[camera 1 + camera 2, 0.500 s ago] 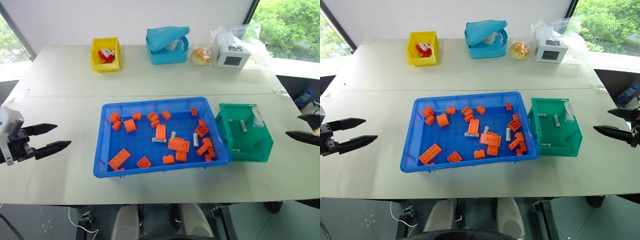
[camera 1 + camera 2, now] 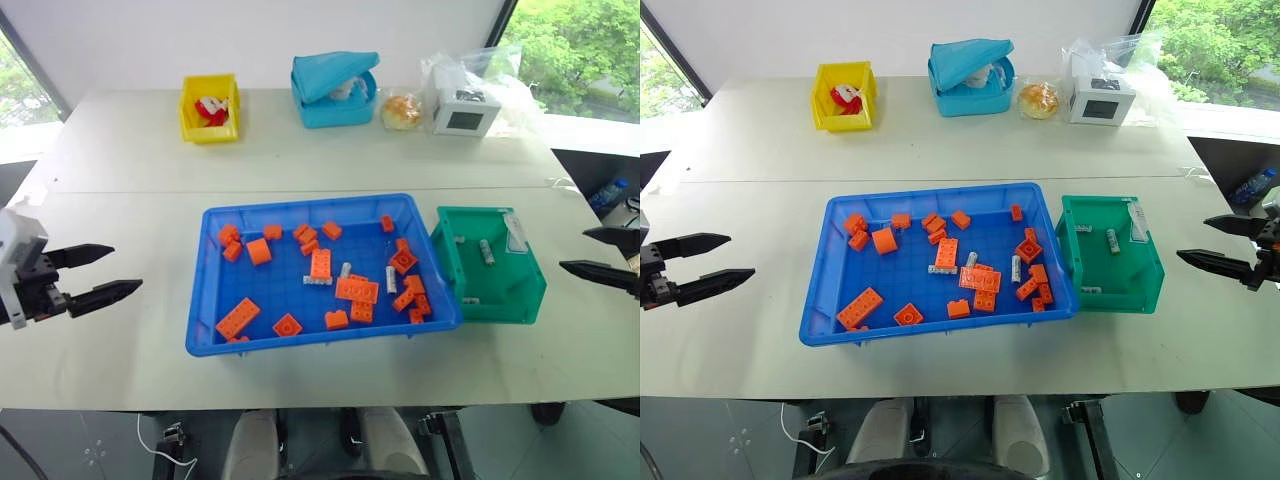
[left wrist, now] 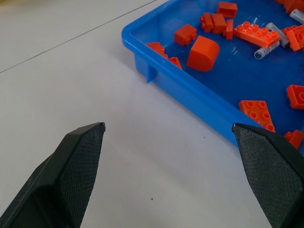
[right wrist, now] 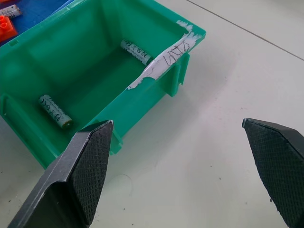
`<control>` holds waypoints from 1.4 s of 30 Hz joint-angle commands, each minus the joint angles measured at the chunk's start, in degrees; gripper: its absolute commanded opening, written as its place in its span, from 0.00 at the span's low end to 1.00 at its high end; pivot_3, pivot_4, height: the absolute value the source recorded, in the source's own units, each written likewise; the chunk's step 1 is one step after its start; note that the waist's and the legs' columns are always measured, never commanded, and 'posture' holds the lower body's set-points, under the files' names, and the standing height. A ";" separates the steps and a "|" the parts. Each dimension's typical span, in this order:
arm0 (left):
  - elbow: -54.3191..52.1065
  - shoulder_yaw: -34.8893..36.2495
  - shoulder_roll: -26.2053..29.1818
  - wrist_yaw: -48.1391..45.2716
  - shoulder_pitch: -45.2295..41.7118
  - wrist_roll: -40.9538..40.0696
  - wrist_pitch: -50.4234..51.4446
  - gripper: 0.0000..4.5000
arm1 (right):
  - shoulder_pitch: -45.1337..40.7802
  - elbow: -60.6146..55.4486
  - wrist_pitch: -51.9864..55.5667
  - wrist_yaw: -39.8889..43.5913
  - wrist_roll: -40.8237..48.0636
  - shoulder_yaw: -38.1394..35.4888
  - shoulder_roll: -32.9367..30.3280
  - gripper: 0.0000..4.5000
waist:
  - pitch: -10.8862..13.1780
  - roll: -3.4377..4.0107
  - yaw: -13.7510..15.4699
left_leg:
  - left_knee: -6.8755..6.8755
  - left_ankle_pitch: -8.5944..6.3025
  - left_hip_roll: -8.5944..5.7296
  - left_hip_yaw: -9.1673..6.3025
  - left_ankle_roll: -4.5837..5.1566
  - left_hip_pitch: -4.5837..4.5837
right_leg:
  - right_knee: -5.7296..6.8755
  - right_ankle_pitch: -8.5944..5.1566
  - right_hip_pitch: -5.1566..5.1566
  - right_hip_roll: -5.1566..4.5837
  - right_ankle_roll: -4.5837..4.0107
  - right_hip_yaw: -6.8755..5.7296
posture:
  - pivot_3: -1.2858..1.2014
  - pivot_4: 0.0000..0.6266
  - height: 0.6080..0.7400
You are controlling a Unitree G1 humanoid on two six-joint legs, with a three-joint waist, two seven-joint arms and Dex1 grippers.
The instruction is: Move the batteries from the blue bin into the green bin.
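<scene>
Right wrist view looks into the small teal-green plastic bin with sloped walls (image 4: 90, 71), where two silver-grey cylindrical batteries (image 4: 54, 111) already lie apart on its floor; the head views hint at one or two more small grey pieces along its walls, too small to be sure of. So part of the job is done.

What is left sits in the large shallow bright-blue plastic tray (image 2: 215, 290) at the middle of the bench (image 2: 130, 160), with the green bin touching it at its 3 o'clock side. Among the scattered orange toy bricks (image 2: 239, 318) at least three batteries remain: one lies flat just below a brick near the tray's centre, one stands slanted just beside it, and one lies at about 3 o'clock of centre, close to the brick cluster by the tray's right wall. By my estimate the task is somewhere around halfway.

The left gripper (image 2: 106, 273) hangs over bare bench at 9 o'clock of the tray, well apart from it, its two black fingers (image 3: 78, 166) spread wide with nothing between them and touching nothing. The right gripper (image 2: 1218, 243) hangs at 3 o'clock of the green bin, near it but clear of its wall, its fingers (image 4: 90, 171) likewise spread wide and empty.
</scene>
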 commanded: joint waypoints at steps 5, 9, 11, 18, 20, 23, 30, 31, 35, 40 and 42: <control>-1.83 2.41 -0.10 0.89 -1.38 -1.06 -0.05 1.00 | -2.13 1.43 -2.03 -1.41 -0.15 -1.04 -0.31 0.99 | 0.00 0.00 -0.03 | 0.01 0.00 -0.01 0.01 0.00 0.00 | 0.01 0.00 0.00 0.01 0.00 0.01 | 0.52 0.24 0.97; -2.98 1.68 -0.14 0.63 -2.01 -1.55 0.00 1.00 | -3.80 0.59 -0.46 -1.01 0.21 -0.61 -0.73 0.99 | 0.00 0.00 -0.09 | 0.07 0.00 0.00 0.03 0.00 0.02 | 0.10 0.00 -0.01 0.02 0.00 0.03 | 0.52 0.24 0.97; -4.37 1.21 0.13 0.41 -3.21 -2.96 0.92 1.00 | -5.96 -1.04 1.72 -0.56 0.84 0.50 -0.48 0.99 | 0.00 0.00 -0.07 | 0.09 0.00 0.00 0.02 0.00 0.02 | 0.12 0.00 0.00 0.03 0.00 0.03 | 0.52 0.24 0.97; -11.27 -0.94 1.52 -0.47 -7.24 -7.97 4.09 1.00 | -17.65 -12.15 15.13 0.72 3.71 8.96 2.43 0.99 | 0.00 0.01 -0.19 | 0.22 0.00 0.02 0.02 0.00 0.01 | 0.26 0.01 -0.01 0.05 0.00 0.07 | 0.52 0.24 0.97; -13.71 -2.69 2.55 -2.04 -8.46 -9.98 5.36 1.00 | -23.43 -18.43 23.04 0.15 5.50 13.63 5.14 0.99 | 0.01 0.02 -0.36 | 0.23 0.00 0.02 0.05 0.00 -0.01 | 0.35 0.01 -0.13 0.06 0.00 0.11 | 0.52 0.24 0.97; -15.42 -5.07 3.78 -3.89 -9.98 -11.62 6.45 1.00 | -29.27 -23.02 31.59 -1.68 7.11 17.94 9.30 0.99 | 0.02 0.03 -0.20 | 0.28 0.00 0.02 0.05 0.00 -0.02 | 0.57 0.01 -0.23 0.08 0.00 0.14 | 0.52 0.24 0.97; -19.55 -16.08 3.43 -5.90 -15.16 -10.58 4.23 1.00 | -41.02 -25.42 53.86 -14.23 6.91 31.31 28.11 0.99 | 0.01 0.01 0.00 | 0.42 0.01 0.01 0.01 0.00 -0.08 | 0.84 -0.01 -0.31 0.09 -0.02 0.13 | 0.52 0.24 0.97; -19.86 -17.39 3.15 -5.68 -15.97 -10.11 3.85 1.00 | -41.94 -23.83 55.72 -16.63 6.14 32.24 30.86 0.99 | 0.01 0.01 0.06 | 0.45 0.01 0.01 0.01 0.00 -0.09 | 0.87 0.00 -0.31 0.09 -0.02 0.14 | 0.52 0.24 0.97; -20.57 -19.87 2.31 -4.16 -18.31 -10.11 3.98 1.00 | -44.21 -18.30 60.54 -23.47 3.38 35.45 37.13 0.99 | 0.00 0.00 0.34 | 0.50 0.01 -0.03 -0.01 0.01 -0.16 | 0.88 0.01 -0.32 0.08 -0.01 0.13 | 0.52 0.24 0.97; -21.31 -19.59 2.17 -3.17 -19.00 -11.16 4.98 1.00 | -46.96 -12.32 68.02 -27.43 4.67 33.56 42.72 0.99 | -0.02 -0.05 0.08 | 0.52 0.01 -0.04 -0.02 0.01 -0.20 | 0.87 0.05 -0.32 0.07 0.08 0.13 | 0.52 0.24 0.97; -21.46 -19.12 2.42 -3.06 -19.04 -11.59 5.36 1.00 | -46.57 -11.68 69.25 -28.04 4.68 34.31 43.27 0.99 | -0.02 -0.05 0.04 | 0.51 0.01 -0.03 -0.05 0.01 -0.20 | 0.89 0.09 -0.33 0.10 0.14 0.12 | 0.52 0.24 0.97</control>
